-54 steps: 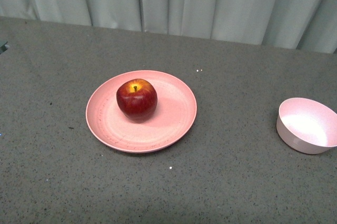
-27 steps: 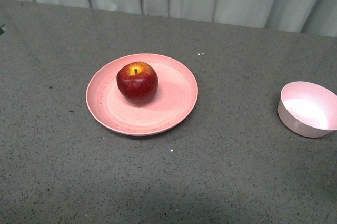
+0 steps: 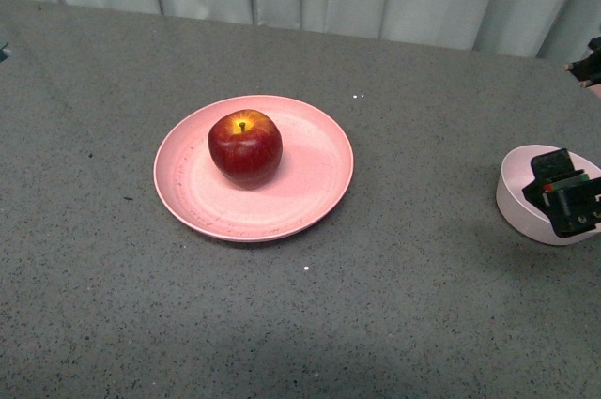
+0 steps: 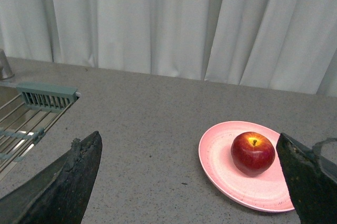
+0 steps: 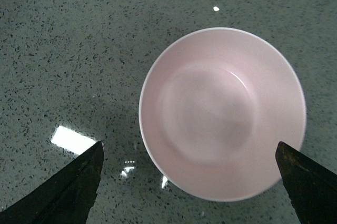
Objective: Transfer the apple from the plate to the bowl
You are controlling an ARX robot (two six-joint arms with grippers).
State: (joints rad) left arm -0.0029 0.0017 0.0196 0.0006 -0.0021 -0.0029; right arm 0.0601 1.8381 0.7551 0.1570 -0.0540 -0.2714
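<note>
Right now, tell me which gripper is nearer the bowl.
Right. The right gripper hangs directly over the pale pink bowl, jaws open. The left gripper is out of the front view, on the far side of the plate from the bowl, facing the apple.

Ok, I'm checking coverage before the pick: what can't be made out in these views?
- Front view: the right tool covers part of the small pale pink bowl; the picture's edge cuts both off. The left tool is out of frame.
- Left wrist view: its dark finger hides one edge of the flat salmon-pink plate; the bowl is out of frame.
- Anywhere: the glossy red apple's underside.
</note>
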